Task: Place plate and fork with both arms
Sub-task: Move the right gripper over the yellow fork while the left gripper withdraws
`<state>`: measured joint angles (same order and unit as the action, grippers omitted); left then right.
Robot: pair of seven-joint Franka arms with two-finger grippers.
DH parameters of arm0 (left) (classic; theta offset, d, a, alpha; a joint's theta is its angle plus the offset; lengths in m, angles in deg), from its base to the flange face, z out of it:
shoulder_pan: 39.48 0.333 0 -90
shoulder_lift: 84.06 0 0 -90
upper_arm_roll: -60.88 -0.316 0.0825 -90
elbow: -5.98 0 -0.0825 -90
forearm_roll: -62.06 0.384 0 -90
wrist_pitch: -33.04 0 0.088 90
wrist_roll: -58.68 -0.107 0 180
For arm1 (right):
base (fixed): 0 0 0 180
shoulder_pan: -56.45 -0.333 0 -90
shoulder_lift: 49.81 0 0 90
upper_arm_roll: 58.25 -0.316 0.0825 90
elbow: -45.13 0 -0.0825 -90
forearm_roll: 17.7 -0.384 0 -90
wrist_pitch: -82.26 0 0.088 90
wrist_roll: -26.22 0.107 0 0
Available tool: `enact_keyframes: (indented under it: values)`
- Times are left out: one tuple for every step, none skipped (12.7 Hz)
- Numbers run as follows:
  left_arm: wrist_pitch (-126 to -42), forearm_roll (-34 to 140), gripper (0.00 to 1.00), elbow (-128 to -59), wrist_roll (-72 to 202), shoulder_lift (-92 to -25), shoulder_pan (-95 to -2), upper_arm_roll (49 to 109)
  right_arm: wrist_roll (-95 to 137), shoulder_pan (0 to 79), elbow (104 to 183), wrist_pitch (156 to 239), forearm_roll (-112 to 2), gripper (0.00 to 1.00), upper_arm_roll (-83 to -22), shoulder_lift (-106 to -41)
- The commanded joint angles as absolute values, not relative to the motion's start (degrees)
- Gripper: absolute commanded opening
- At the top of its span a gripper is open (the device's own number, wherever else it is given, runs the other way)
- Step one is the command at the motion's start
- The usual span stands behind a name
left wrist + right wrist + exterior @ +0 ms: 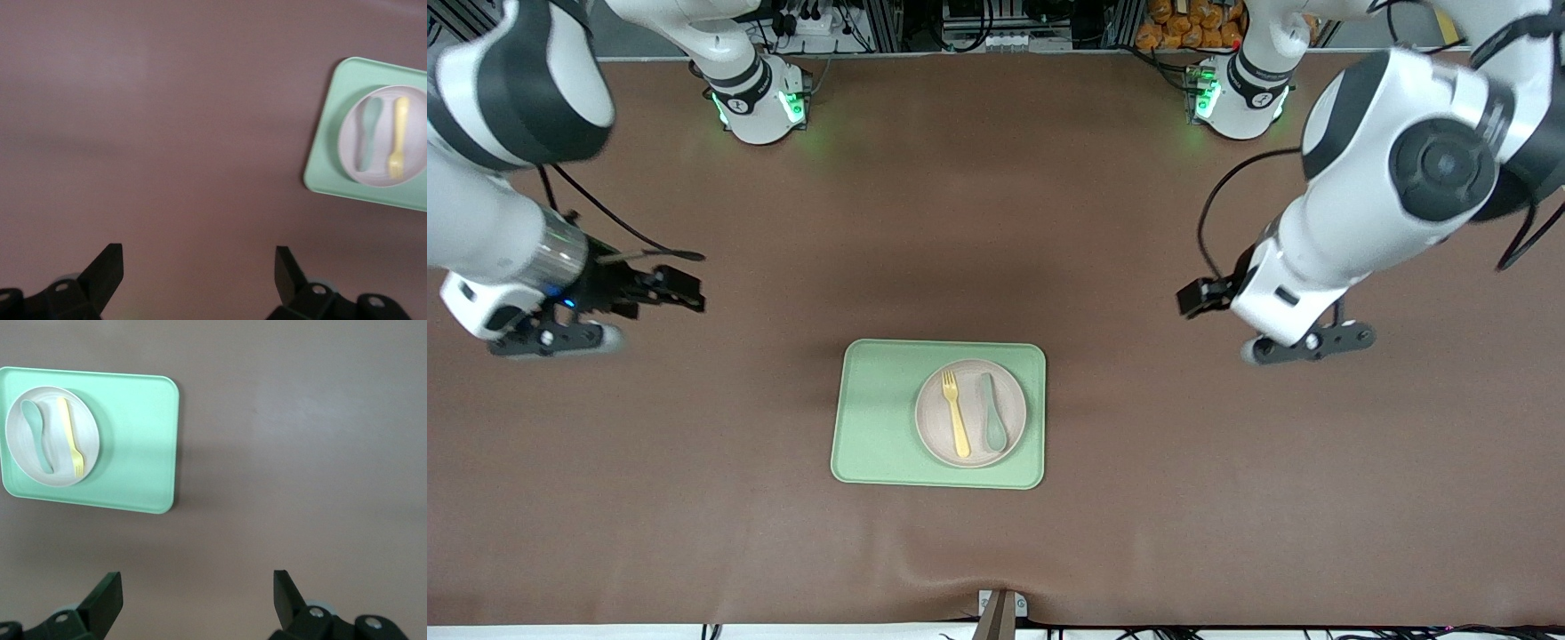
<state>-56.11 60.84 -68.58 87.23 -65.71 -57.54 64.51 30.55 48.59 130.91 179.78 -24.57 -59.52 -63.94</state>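
Surface: brown table point(996, 222), with a green tray point(880, 418) toward the 6 o'clock edge of the front view and the arm bases along 12 o'clock.
Plate: the plate point(971, 444) sits on the tray, in the part toward the left arm's end of the table.
Fork: the fork point(955, 413) lies flat on the plate, tines pointing to 12 o'clock in the front view, just beside a spoon point(992, 411) and not touching it.
Left gripper: the left gripper point(199, 270) hangs over bare table at about 3 o'clock of the tray, well apart from it, fingers spread wide and holding nothing.
Right gripper: the right gripper point(197, 590) hangs over bare table at about 9 o'clock of the tray, well apart, fingers likewise spread and empty.
Step in hand: judging by how things lie, plate and fork are both set down and both arms stand clear, so the placing looks finished or all but finished.
Next move: if anything is left, it calls only for parking the arms; reaching back in would risk nudging the fork or spoon off the plate.
Front view only: shows both arms and their bases at once, and how evenly they flank the tray.
Wrist views only: each shows its own two fingertips wide apart with nothing but table between them, which the front view shows less plainly.
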Motion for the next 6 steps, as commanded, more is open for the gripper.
enact_keyframes:
  values:
    - [-56.61, 63.73, 1.00, -77.95, 84.35, -75.42, -57.24, 64.83, 35.59, 43.99, 124.77, 183.57, -25.35, 1.00, -59.13, -71.42]
    - [-56.61, 63.82, 1.00, -79.44, 82.78, -77.53, -54.97, 64.92, 37.62, 42.06, 124.41, 187.16, -25.17, 1.00, -59.04, -73.26]
    - [-57.05, 63.82, 1.00, -81.11, 79.90, -79.29, -53.21, 65.01, 39.21, 40.99, 123.98, 189.55, -25.08, 1.00, -59.04, -75.37]
    - [-57.40, 63.73, 1.00, -82.17, 78.39, -80.70, -52.06, 65.01, 40.09, 39.94, 123.36, 191.75, -25.17, 1.00, -59.04, -77.65]
    - [-57.40, 63.73, 1.00, -82.53, 78.02, -81.33, -51.53, 65.01, 40.28, 38.71, 122.40, 193.86, -25.08, 1.00, -59.04, -80.02]
    - [-57.40, 63.73, 1.00, -82.79, 77.76, -81.68, -51.00, 65.01, 40.80, 37.04, 121.34, 194.75, -25.00, 1.00, -58.95, -82.40]
